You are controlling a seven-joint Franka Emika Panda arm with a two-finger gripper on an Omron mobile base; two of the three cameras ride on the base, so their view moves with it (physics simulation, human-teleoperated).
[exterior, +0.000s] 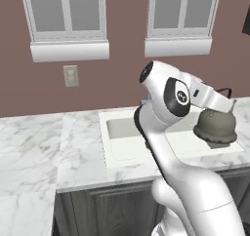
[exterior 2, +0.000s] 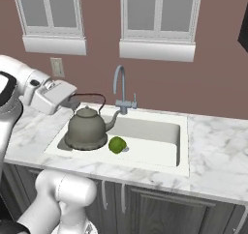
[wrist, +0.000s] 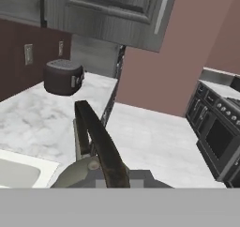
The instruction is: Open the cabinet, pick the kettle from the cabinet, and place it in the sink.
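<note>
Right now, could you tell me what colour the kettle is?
Dull grey-green metal; the kettle shows best in the right base view.

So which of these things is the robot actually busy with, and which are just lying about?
Part of the job:
- kettle, held by its handle, up above the sink
- sink
- cabinet
- gripper, jaws shut on the kettle's handle

Just lying about:
- green fruit in the sink
- toaster
- stove
- tap

A kettle (wrist: 84, 172) sits close at the bottom, its dark arched handle rising up the middle. Beyond it a marble counter (wrist: 37, 118) carries a dark toaster (wrist: 63, 77) under a grey wood-grain cabinet (wrist: 117, 15). A black stove (wrist: 218, 137) stands at the right.
</note>
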